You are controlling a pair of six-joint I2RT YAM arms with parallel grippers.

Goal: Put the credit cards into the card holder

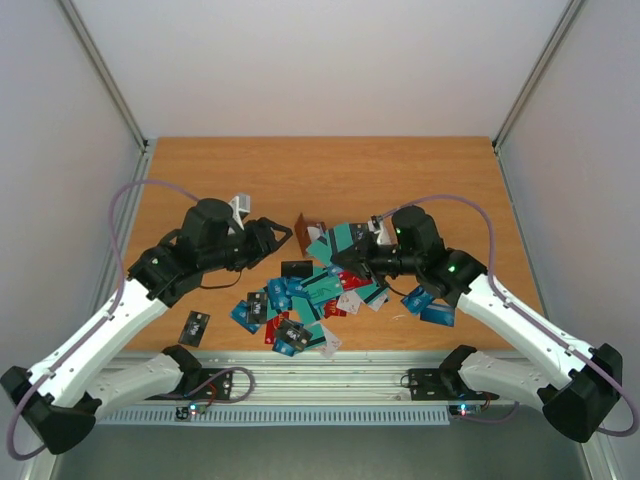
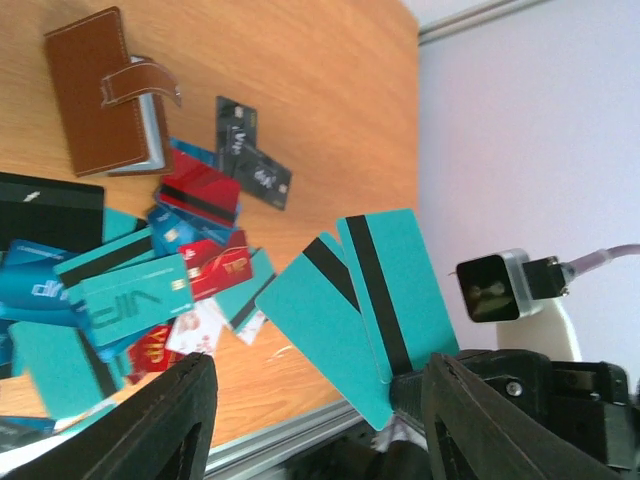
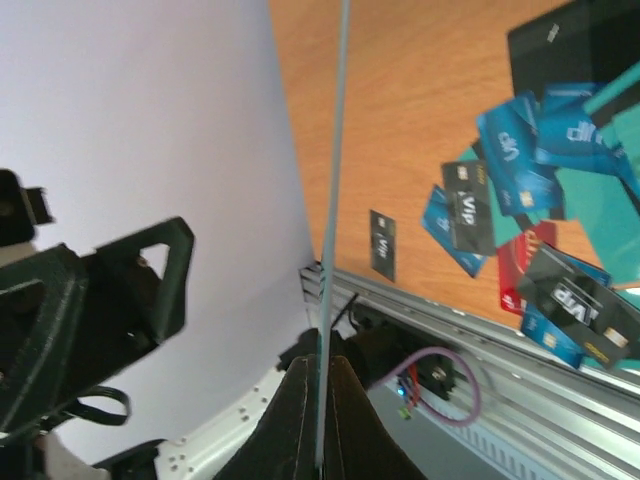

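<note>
The brown card holder [image 1: 312,228] lies on the table behind the pile, its strap fastened; in the left wrist view [image 2: 95,90] it lies at the upper left. Many credit cards [image 1: 300,305], blue, teal, red and black, lie heaped in the middle of the table and also show in the left wrist view [image 2: 150,270]. My right gripper [image 1: 347,258] is shut on two teal cards [image 2: 360,300] with black stripes and holds them above the pile; they show edge-on in the right wrist view [image 3: 335,200]. My left gripper [image 1: 275,240] is open and empty, facing those cards from the left.
A lone black card [image 1: 194,327] lies near the front left edge and also shows in the right wrist view [image 3: 383,245]. Two black cards [image 2: 250,150] lie beside the holder. A metal rail [image 1: 330,358] runs along the table's front edge. Walls close in the left, right and back.
</note>
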